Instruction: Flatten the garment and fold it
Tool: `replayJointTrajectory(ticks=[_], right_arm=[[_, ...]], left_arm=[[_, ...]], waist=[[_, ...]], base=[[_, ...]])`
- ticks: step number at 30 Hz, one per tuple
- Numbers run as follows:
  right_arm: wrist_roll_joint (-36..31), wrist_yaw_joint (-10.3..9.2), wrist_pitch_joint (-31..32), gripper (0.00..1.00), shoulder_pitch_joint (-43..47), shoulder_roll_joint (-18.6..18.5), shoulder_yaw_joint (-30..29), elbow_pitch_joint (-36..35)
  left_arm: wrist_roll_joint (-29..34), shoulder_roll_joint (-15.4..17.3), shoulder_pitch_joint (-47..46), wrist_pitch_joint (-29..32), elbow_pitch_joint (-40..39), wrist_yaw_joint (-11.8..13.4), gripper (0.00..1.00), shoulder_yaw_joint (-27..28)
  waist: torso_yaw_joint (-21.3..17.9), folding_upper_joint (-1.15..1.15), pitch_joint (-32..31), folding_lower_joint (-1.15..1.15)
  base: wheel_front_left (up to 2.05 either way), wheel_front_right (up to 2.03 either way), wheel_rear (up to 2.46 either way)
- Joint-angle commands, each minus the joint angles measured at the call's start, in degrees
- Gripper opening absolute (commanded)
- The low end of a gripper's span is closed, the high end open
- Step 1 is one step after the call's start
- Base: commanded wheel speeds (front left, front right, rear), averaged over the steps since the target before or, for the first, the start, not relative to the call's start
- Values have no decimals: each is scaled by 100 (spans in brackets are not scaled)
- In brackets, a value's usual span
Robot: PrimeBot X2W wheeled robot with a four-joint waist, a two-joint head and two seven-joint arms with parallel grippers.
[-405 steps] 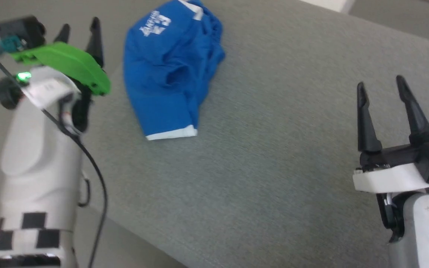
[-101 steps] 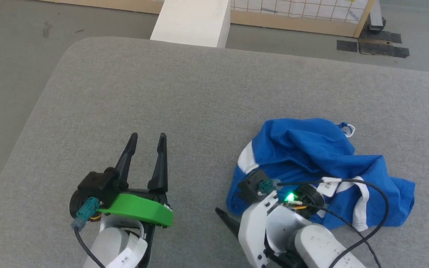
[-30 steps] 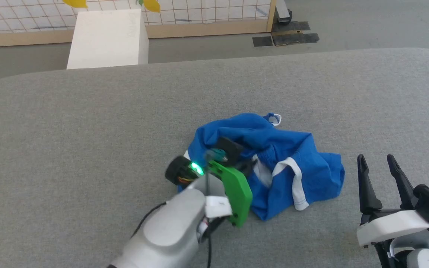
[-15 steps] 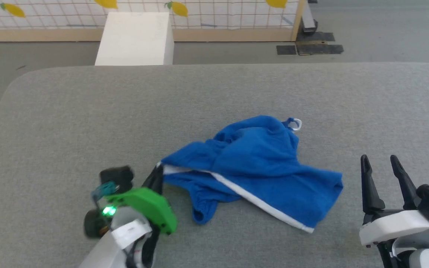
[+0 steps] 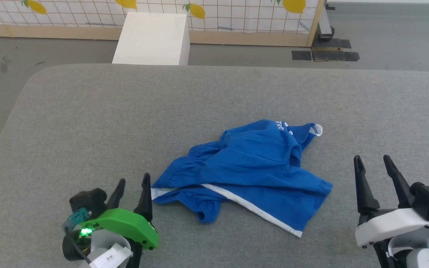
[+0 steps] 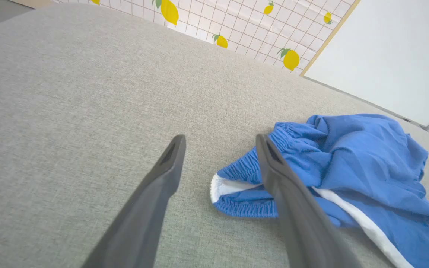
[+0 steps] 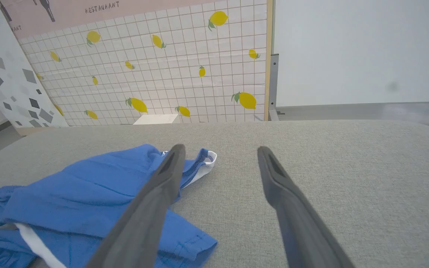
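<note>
Both my hands open, empty: left hand (image 5: 134, 178) just beside shorts (image 5: 251, 167) waistband corner, right hand (image 5: 371, 158) near shorts' other side.

Blue shorts (image 5: 251, 163) lie rumpled near mid-bench (image 5: 106, 111), on its grey fabric top. A white side stripe (image 5: 251, 208) runs diagonally across them, and a bit of white lettering (image 5: 282, 125) shows at the far edge. The gathered waistband (image 5: 177, 173) ends just beside the left tool (image 5: 134, 178); contact unclear. Its fingers are spread and empty. The right tool (image 5: 371, 158) is spread and empty, clear of the shorts. Beyond the bench are a white box (image 5: 151, 37), a lemon-print grid panel (image 5: 237, 15) and a grey floor (image 5: 393, 33).
</note>
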Motion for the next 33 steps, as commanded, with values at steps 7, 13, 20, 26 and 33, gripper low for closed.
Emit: replayJointTrajectory(ticks=[7,13,20,26,33], right_arm=[[-292,-8,828,100,512,2,457,-475],[-523,-8,2001,100,1103,2,1043,-761],[-486,-8,2470,100,1201,2,1350,-707],[-439,-8,2680,100,905,2,1430,-370],[-441,-8,2909,100,583,2,1443,-91]], left_arm=[[917,-114,148,-498,-368,-157,100,556],[1849,-632,487,-503,-835,-575,100,1402],[2478,-1153,623,-504,-851,-1124,100,2003],[2707,-1347,546,-504,-750,-1412,100,2216],[2793,-1425,402,-505,-660,-1560,100,2296]], waist=[[12,0,-64,0],[-1,0,-68,0],[55,0,37,0],[191,0,254,0],[375,0,486,0]], base=[[0,0,0],[0,0,0],[0,0,0],[0,0,0],[0,0,0]])
